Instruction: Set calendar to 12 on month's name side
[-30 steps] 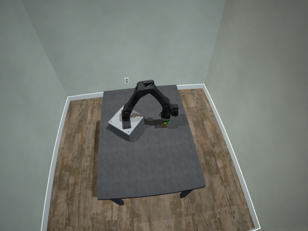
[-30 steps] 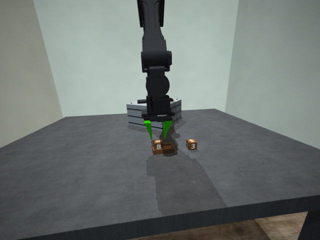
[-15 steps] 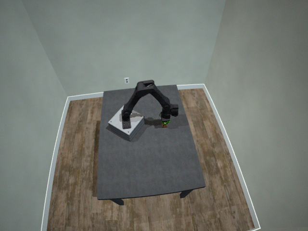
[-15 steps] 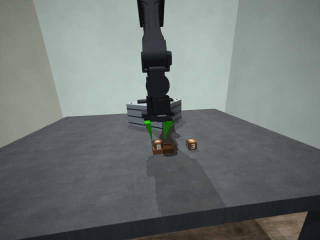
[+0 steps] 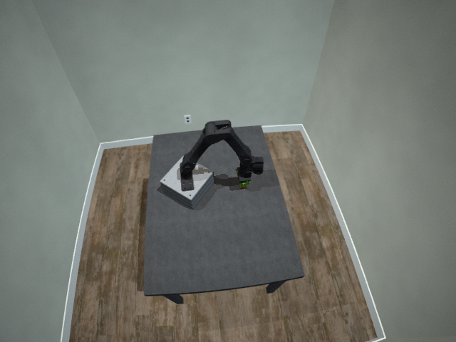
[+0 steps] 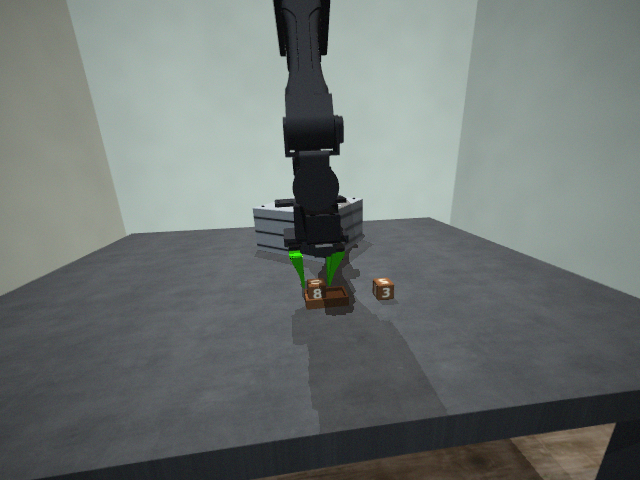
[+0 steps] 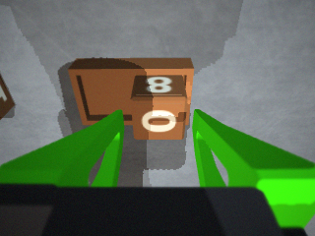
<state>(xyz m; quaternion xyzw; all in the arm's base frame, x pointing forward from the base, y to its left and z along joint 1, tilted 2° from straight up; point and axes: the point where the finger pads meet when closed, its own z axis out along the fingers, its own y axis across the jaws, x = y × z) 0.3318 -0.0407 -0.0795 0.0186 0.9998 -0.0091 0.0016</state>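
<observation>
A small brown tray [image 6: 329, 298] lies flat on the dark table. One brown cube [image 6: 315, 290] stands in its left end in the exterior view, with an 8 facing that camera. In the wrist view this cube [image 7: 159, 105] shows an 8 and a 0, at the right end of the tray [image 7: 123, 93]. The second cube [image 6: 383, 288] stands on the table to the right of the tray and shows a 3. My gripper [image 6: 316, 282] hangs straight over the first cube. Its green fingers are open on either side of the cube, with gaps to it.
The arm's grey base block [image 6: 307, 222] stands behind the tray. The second cube just shows at the left edge of the wrist view [image 7: 4, 98]. The gripper shows small in the top view [image 5: 244, 182].
</observation>
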